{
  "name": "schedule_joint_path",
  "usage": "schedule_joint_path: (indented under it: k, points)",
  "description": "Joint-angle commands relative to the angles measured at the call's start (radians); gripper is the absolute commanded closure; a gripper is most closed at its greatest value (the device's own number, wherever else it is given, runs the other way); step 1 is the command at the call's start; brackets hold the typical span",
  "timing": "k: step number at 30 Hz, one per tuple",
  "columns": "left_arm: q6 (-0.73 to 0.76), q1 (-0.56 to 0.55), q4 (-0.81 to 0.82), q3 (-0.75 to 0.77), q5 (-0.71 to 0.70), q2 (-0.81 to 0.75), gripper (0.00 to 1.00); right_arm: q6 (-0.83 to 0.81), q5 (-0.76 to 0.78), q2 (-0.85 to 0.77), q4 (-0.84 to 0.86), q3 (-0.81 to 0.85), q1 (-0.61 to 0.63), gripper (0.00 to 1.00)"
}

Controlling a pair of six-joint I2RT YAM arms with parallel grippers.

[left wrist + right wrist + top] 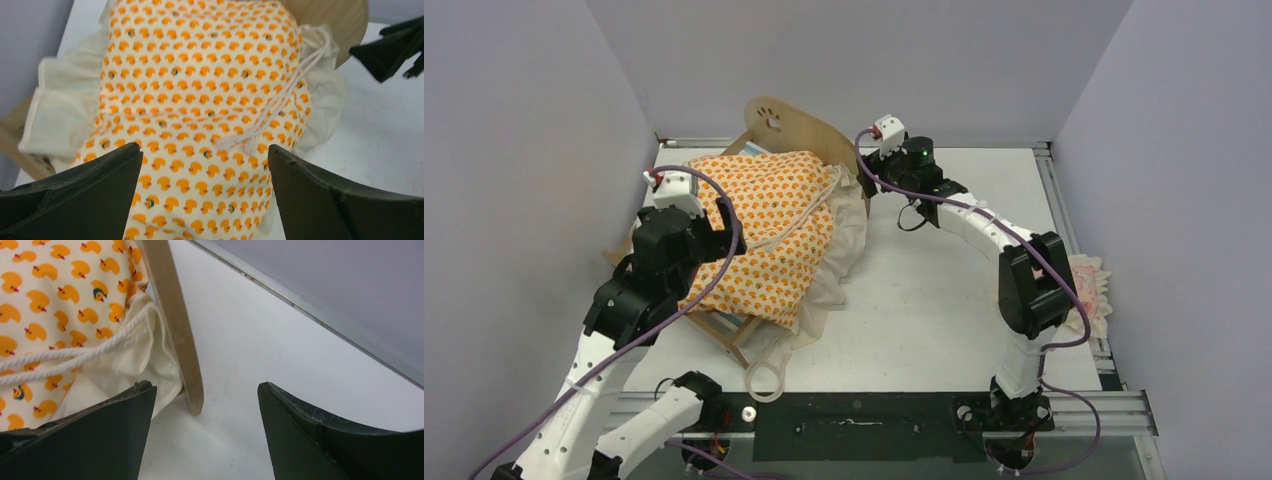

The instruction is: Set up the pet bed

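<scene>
The pet bed [796,124] sits at the far left of the desk [944,300], with its arched headboard toward the back wall. Its long axis runs diagonally down toward the left arm's base. The duck-print mattress [769,225] lies on the frame, and its cream ruffle spills over the right side onto the desk.

The right pincer [205,385] is open and holds nothing. It hangs low at the headboard's right edge [175,325], and that plywood edge stands just inside its left finger. The left pincer [205,150] is also open and empty, and hovers over the mattress's near half.

I'd say the right arm is better placed to steady or nudge the frame, while the left is better placed to smooth the mattress. A white cord [280,110] trails across the fabric and the ruffle bunches against the headboard, and either could snag a finger. The pink pillow [1092,290] lies well apart at the desk's right edge, beside the right arm's elbow.
</scene>
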Motion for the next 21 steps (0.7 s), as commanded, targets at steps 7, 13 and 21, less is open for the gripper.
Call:
schedule_joint_path:
  k: [7,13,21]
  points:
    - [-0.171,0.007,-0.287,-0.058,-0.101,-0.164,0.04,-0.083,-0.153,0.138,0.136,0.138,-0.020,0.71]
    - [-0.163,0.007,-0.284,-0.067,-0.117,-0.163,0.04,-0.187,-0.269,0.054,0.052,0.063,-0.144,0.95]
    - [-0.122,0.010,-0.204,-0.111,-0.104,-0.107,0.04,-0.296,-0.359,-0.043,-0.107,0.038,-0.387,0.94]
